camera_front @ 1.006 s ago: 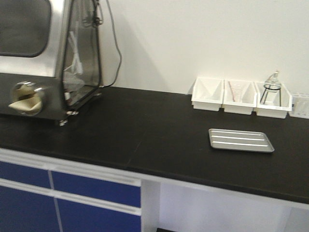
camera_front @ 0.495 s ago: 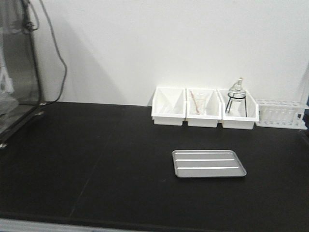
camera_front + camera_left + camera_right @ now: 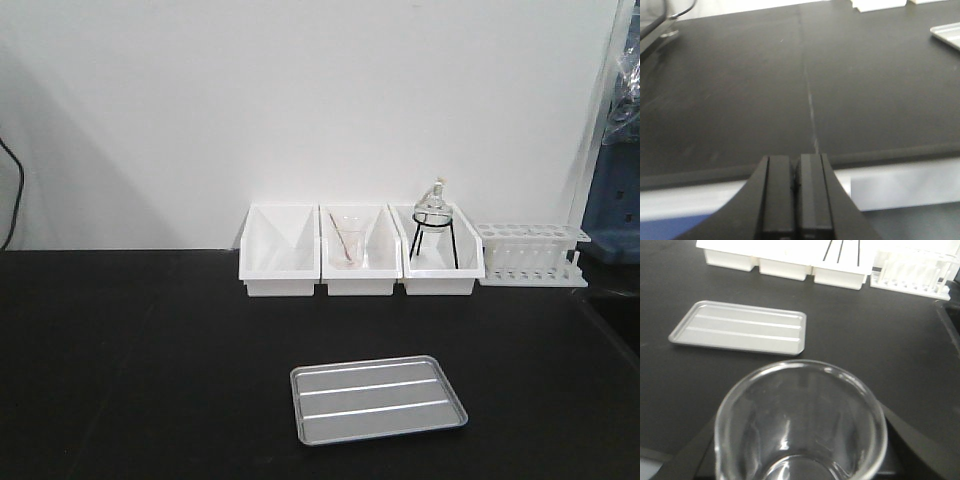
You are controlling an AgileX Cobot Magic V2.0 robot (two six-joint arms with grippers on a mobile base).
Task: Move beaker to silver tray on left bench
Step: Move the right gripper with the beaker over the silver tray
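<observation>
Currently the beaker (image 3: 800,415), clear glass with nothing visible inside, sits clamped in the right tool (image 3: 800,467) near the front edge of the counter (image 3: 865,350), well short of the silver tray (image 3: 740,327). Risk: smooth glass slips in the grip, or its base clips the tray's raised rim on a low approach and tips. Left tool (image 3: 796,195) idle, pads pressed together on nothing.

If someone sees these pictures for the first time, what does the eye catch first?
The clear beaker fills the right wrist view, huge and empty, close above the black bench. Beyond it the silver tray lies bare on the bench, and three white bins stand in a row behind it.
</observation>
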